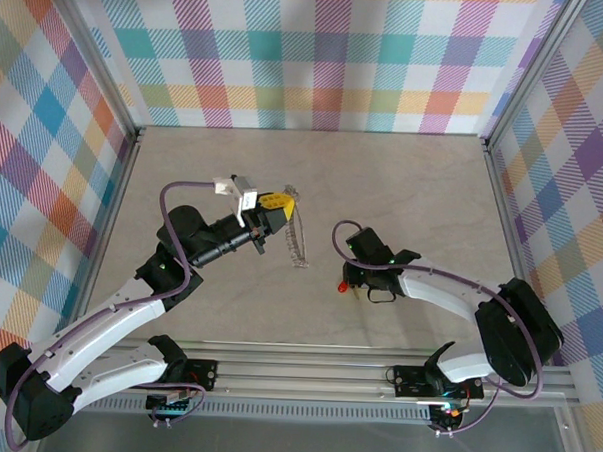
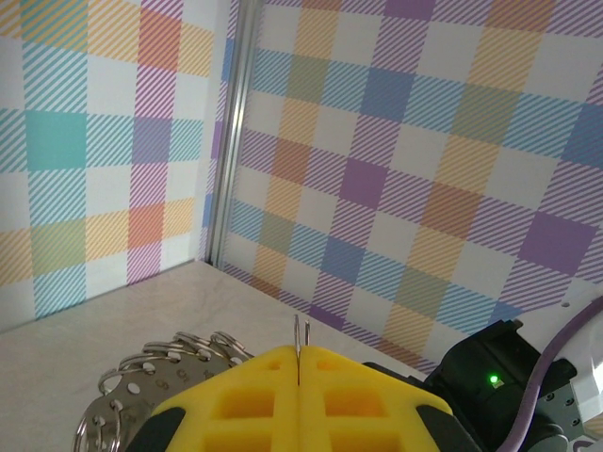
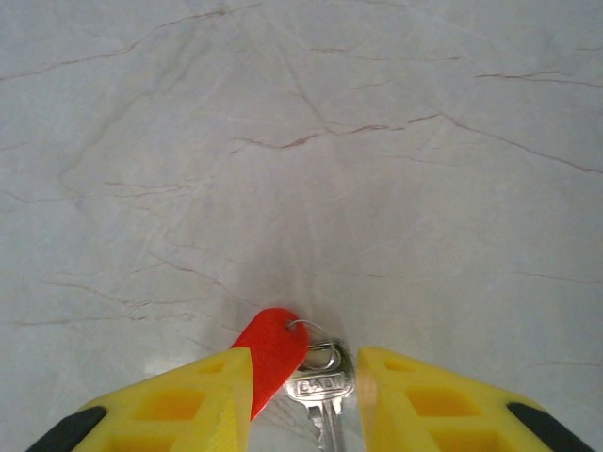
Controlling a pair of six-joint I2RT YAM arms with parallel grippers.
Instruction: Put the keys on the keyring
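Observation:
My left gripper [image 1: 281,204] is held above the table and is shut on the keyring [image 1: 299,243], a thin grey hoop that hangs down from its tips. In the left wrist view the yellow fingers [image 2: 245,400] pinch the hoop's thin wire [image 2: 300,341]. The ring's fringe of small metal rings [image 2: 160,363] sticks out on the left. The key lies flat on the table: a silver key [image 3: 322,388] with a red head piece [image 3: 273,348] on a thin wire loop, seen as a red dot [image 1: 341,287] from above. My right gripper [image 3: 306,395] is low over it and open. Its fingers straddle the key, and the left finger [image 3: 203,395] overlaps the red piece.
The marbled beige table [image 1: 413,191] is walled on three sides by plaid panels [image 1: 319,57] with aluminium posts [image 1: 512,105] at the corners. A metal rail [image 1: 305,371] runs along the near edge by the arm bases.

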